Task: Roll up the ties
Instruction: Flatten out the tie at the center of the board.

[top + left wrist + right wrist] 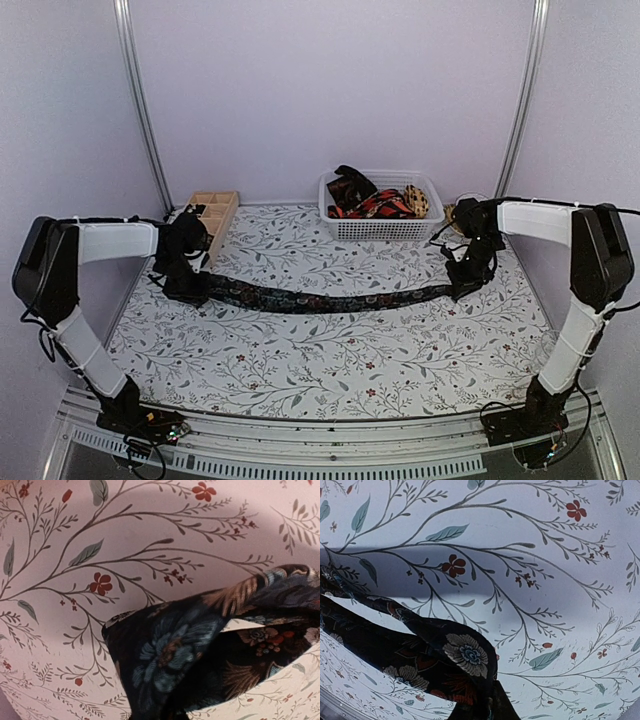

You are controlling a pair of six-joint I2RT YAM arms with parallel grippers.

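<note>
A long dark floral tie [320,298] lies stretched left to right across the flower-printed table. My left gripper [188,287] is down on its left end, shut on the fabric. In the left wrist view the tie [170,655] folds up over the jaws and hides the fingers. At the narrow right end my right gripper [462,290] is opening slightly on it. In the right wrist view the tie [445,660] bunches into the jaws at the bottom edge, where two dark fingers show. More ties [375,202], red-black and yellow among them, are heaped in the basket.
A white mesh basket [380,229] stands at the back centre. A wooden tray with square compartments [215,210] sits at the back left, just behind my left arm. Metal frame posts rise at both back corners.
</note>
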